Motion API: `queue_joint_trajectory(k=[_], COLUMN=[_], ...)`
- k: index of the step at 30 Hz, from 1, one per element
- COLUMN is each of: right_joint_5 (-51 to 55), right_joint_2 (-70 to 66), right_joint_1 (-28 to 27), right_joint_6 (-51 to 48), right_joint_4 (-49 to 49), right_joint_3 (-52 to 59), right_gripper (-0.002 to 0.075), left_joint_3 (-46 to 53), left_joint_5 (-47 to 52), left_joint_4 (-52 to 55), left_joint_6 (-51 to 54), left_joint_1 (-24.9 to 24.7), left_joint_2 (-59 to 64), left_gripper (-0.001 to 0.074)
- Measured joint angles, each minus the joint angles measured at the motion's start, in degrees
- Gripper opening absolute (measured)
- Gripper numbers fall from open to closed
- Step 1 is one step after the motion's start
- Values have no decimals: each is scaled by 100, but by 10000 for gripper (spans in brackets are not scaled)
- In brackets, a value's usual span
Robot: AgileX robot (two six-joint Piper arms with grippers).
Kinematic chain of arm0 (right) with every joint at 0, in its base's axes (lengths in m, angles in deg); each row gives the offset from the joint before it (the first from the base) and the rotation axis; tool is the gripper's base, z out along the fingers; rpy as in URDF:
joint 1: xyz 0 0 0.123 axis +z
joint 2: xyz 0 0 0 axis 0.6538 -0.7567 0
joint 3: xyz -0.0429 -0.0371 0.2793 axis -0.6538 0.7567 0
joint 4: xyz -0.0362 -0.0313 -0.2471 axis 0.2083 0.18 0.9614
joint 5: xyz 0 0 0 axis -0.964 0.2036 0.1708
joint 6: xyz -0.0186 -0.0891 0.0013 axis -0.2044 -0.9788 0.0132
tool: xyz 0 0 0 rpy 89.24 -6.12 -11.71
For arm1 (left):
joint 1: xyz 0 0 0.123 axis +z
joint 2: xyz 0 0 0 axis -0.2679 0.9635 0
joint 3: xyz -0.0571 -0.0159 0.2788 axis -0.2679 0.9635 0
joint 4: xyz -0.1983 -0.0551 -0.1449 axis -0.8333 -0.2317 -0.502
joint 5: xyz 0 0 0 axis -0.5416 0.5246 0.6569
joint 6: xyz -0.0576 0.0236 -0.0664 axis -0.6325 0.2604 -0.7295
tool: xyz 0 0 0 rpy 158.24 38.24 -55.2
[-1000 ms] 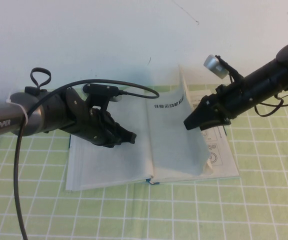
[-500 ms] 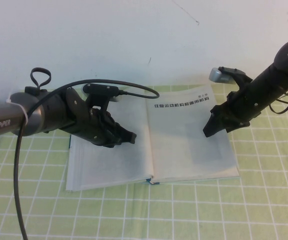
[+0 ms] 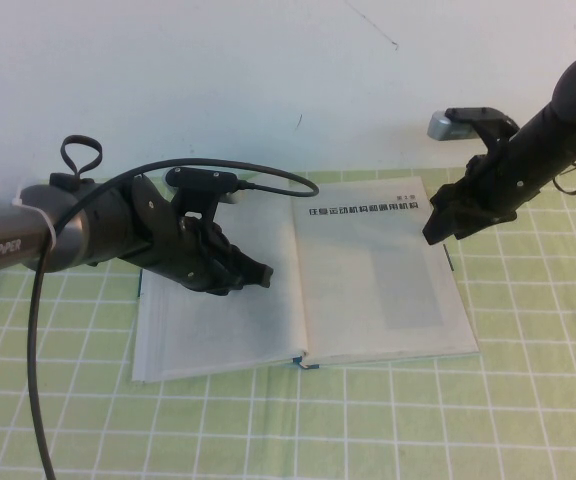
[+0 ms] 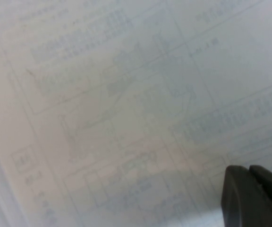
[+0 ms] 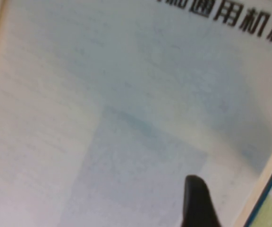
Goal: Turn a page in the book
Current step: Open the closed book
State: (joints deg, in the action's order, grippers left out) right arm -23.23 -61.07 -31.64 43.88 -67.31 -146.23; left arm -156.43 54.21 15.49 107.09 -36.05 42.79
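Observation:
The book (image 3: 218, 330) lies open on the green checked mat. The page (image 3: 378, 270) lies flat on its right half, with the bold black heading at the far end and a grey rectangle below; the right wrist view shows it too (image 5: 126, 94). My right gripper (image 3: 436, 230) hangs open and empty just above the page's outer right edge; one fingertip (image 5: 196, 194) shows over the paper. My left gripper (image 3: 258, 275) is shut with its tip down on the left-hand leaf near the spine; its fingers (image 4: 254, 194) rest together on faint diagrams.
The green mat with white grid lines (image 3: 528, 420) stretches around the book. A white wall (image 3: 268, 80) rises just behind it. A black cable (image 3: 268, 172) loops over the left arm above the book's far edge.
One second ago my right gripper held the page lifted and curled over the right half. The page has since dropped flat, and my right gripper has moved away to the right. The left arm has not moved.

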Motion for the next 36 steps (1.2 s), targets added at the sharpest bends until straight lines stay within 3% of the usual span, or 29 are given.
queue_joint_trajectory(k=[14, 26, 36], right_joint_5=[505, 630, 844], right_joint_2=[-406, -323, -259], right_joint_1=[-13, -25, -14], right_joint_6=[606, 350, 350], right_joint_4=[-72, -189, -50], right_joint_3=[-246, -246, -246], right_gripper=[388, 388, 388], left_joint_3=[-29, -29, -8], left_joint_5=[43, -5, 265], left_joint_4=[24, 26, 268], left_joint_6=[-12, -24, -457], left_joint_1=[-342, -346, -144], left_joint_2=[4, -52, -864], left_gripper=[-4, -4, -4])
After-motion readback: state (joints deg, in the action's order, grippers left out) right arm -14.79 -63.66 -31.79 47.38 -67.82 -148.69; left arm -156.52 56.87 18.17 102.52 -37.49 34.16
